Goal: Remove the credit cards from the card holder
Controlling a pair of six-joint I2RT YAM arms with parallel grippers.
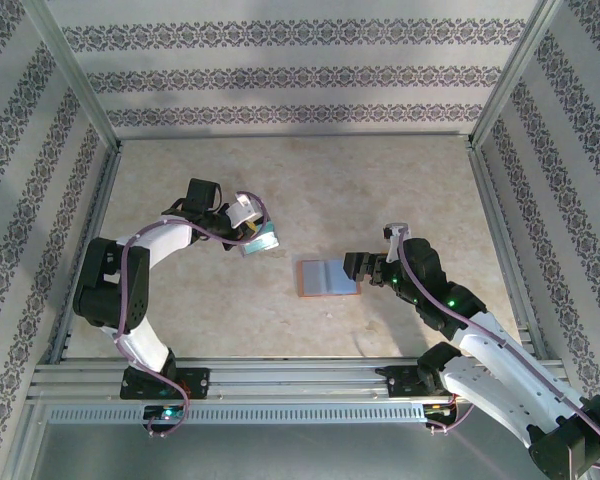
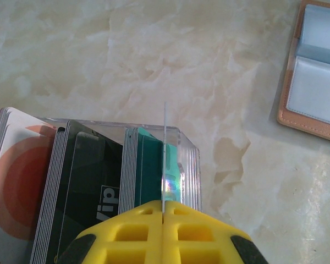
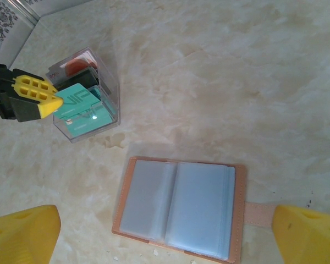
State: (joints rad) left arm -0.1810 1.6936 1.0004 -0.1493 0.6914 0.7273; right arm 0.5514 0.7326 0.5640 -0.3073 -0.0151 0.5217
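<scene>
tabletop (image 2: 154, 66) cream, marbled in beige. card holder (image 3: 198, 209) reddish-tan at the rim, grey-blue inside. credit cards (image 2: 88, 181) run white with an orange-red disc, then black, then teal (one flashing a rainbow hologram). left hand (image 2: 163, 212): yellow pads, black behind.

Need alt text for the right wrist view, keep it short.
An open card holder lies flat on the marbled table, grey-blue sleeves facing up, with the right gripper open wide, its yellow tips at the bottom corners. At upper left, the left gripper pinches a teal card at a clear box holding more cards.
</scene>
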